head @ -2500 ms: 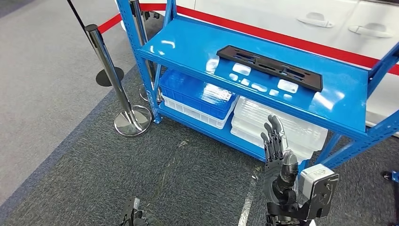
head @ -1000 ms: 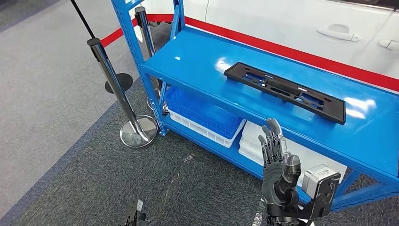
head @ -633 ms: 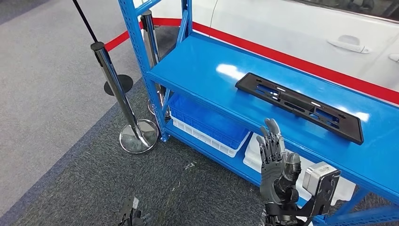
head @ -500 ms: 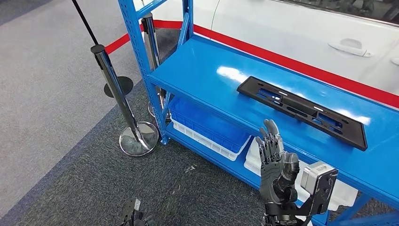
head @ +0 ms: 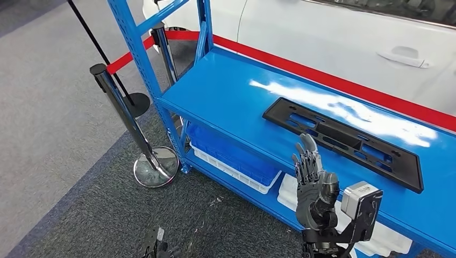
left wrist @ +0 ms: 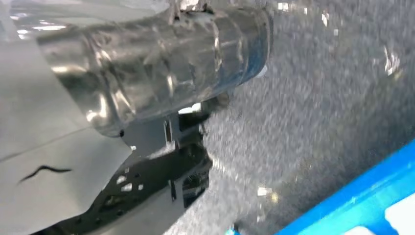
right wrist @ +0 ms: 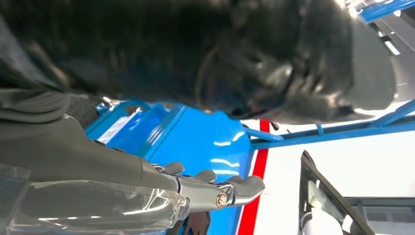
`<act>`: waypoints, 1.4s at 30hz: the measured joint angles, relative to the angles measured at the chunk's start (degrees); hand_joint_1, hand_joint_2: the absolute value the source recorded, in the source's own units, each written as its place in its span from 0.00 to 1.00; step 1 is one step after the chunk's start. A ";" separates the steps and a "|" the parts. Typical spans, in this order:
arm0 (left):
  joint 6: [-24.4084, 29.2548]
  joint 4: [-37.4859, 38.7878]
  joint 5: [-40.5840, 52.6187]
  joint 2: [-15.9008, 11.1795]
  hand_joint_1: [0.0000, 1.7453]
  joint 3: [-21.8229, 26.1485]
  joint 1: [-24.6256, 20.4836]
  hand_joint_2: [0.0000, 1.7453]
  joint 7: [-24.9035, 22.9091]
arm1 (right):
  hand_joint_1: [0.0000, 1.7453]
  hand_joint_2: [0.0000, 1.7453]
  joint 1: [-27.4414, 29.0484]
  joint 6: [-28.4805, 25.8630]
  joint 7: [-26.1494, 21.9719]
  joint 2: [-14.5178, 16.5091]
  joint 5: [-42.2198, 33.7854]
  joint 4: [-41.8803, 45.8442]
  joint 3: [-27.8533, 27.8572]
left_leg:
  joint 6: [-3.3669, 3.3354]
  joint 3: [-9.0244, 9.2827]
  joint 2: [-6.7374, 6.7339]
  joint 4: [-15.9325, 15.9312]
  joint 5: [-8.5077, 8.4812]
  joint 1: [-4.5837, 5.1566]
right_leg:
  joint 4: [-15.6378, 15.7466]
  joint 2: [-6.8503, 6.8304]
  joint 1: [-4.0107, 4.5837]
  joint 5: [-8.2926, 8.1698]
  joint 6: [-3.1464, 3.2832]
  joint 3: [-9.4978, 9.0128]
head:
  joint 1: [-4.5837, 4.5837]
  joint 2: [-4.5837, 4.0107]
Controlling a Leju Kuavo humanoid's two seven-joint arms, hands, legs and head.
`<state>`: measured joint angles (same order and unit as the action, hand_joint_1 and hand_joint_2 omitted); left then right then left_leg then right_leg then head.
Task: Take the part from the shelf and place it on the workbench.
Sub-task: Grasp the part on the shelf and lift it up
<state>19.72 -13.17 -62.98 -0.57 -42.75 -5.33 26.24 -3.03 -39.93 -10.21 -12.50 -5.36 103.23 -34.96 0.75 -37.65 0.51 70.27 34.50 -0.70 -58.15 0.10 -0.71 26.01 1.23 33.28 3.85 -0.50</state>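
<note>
So the part (head: pixel 342 142), a long flat black plastic frame with slots cut through it, is lying flat on the top shelf (head: pixel 226 91) of the blue rack. Its long axis runs from far-left to near-right across the shelf, roughly in line with the front edge, just set back from it a little.

The right hand (head: pixel 313 185) is raised in front of the rack, fingers straight up and spread, holding nothing. The part sits just beyond it and a bit to the right, so the near long edge of the part is basically what the fingertips are facing. In the right wrist view you can see the fingers (right wrist: pixel 215 188) stretched out toward the blue shelf, nothing between them. I'd guess it has to go forward over the shelf lip and come down on that near edge, probably around the left half of the part since that's the half the hand is lined up with.

The left hand (head: pixel 156 249) is way down low on the left, barely poking in over the carpet (head: pixel 80 215), and I honestly can't tell if it's clenched or loose. It's far from the part, so the right arm is clearly the one for this.

Rest of the room: a blue crate (head: pixel 231 153) and a clear bin (head: pixel 376 236) on the lower shelf, a chrome post (head: pixel 126 121) with a red belt (head: pixel 333 80) off to the left, and a white car (head: pixel 344 37) right behind the rack.
</note>
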 joint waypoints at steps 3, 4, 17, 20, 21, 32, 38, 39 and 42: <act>0.02 0.02 -0.03 0.00 0.00 0.00 0.05 0.00 -0.05 | 0.00 0.00 0.00 0.00 0.03 0.01 0.38 -0.01 -0.05 | -0.11 2.01 -0.16 -9.35 -7.18 -0.12 | 0.00 0.15 -0.08 1.12 -0.49 -1.50 | -0.07 0.00; 0.02 0.03 -0.03 0.00 0.00 0.00 0.02 0.00 -0.07 | 0.00 0.00 -0.01 -0.01 0.04 0.01 0.37 -0.02 -0.06 | -0.43 2.47 -0.19 -11.12 -8.06 0.05 | -0.05 0.17 -0.06 1.41 -0.81 -1.66 | -0.08 0.00; 0.02 0.11 -0.05 -0.03 0.00 -0.02 -0.24 0.00 -0.03 | 0.00 0.00 0.17 -0.04 -0.83 -0.19 -0.93 -0.04 -0.16 | -3.43 4.16 -2.94 -12.27 -8.14 0.70 | -8.72 -1.29 0.13 3.51 -2.33 3.82 | -0.49 0.00; 0.01 0.12 -0.05 -0.01 0.00 -0.02 -0.25 0.00 -0.08 | 0.00 0.00 0.02 0.01 -0.88 -0.20 -1.02 -0.03 -0.17 | -2.74 4.45 -4.03 -11.46 -7.21 1.17 | -1.48 -3.64 0.66 1.01 -1.83 0.72 | -0.45 0.00; 0.00 0.12 -0.05 -0.02 0.00 -0.02 -0.24 0.00 -0.11 | 0.00 0.00 0.00 0.06 -0.91 -0.20 -1.04 -0.03 -0.18 | -2.56 4.53 -4.51 -11.43 -7.08 1.32 | -1.33 -3.25 0.80 1.07 -1.66 0.66 | -0.42 0.00; -0.68 0.12 0.46 0.02 0.00 -0.07 -0.29 0.00 -0.04 | 0.00 0.25 -2.85 5.03 -0.78 -0.08 0.72 -0.59 -0.74 | -1.17 0.01 -0.96 -1.83 -4.08 0.67 | -0.89 1.46 0.15 0.55 -0.35 0.41 | -0.15 0.00; -1.17 0.12 0.41 -0.02 0.00 -0.24 -1.13 0.00 0.15 | 0.00 1.00 -6.91 8.72 -0.74 0.99 3.67 -1.68 -1.71 | -2.31 4.55 -0.26 -12.36 -7.70 1.09 | -0.74 1.95 0.13 0.46 -1.57 0.65 | -0.23 0.00; -1.41 0.12 0.32 -0.02 0.00 -0.24 -1.14 0.00 0.18 | 0.00 1.00 -7.90 9.34 -0.63 1.22 4.82 -1.92 -2.04 | -2.65 4.76 -0.35 -12.82 -7.94 1.01 | -1.22 1.75 0.15 0.92 -1.81 0.86 | -0.25 0.00; -2.11 0.12 0.05 0.01 0.00 -0.24 -1.28 0.00 0.19 | 0.00 1.00 -11.27 10.93 0.40 2.34 8.93 -3.11 -3.39 | -3.44 5.19 -0.68 -13.70 -8.44 0.92 | -9.09 0.84 0.25 5.34 -2.21 4.31 | -0.42 0.00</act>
<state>17.61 -13.05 -62.93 -0.56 -42.99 -6.61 26.44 -14.30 -29.00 -9.81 -10.16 3.57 100.12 -38.35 -2.68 -32.46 -0.18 56.57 26.05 0.22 -67.24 0.94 -0.46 31.35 -0.99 37.59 3.43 -0.50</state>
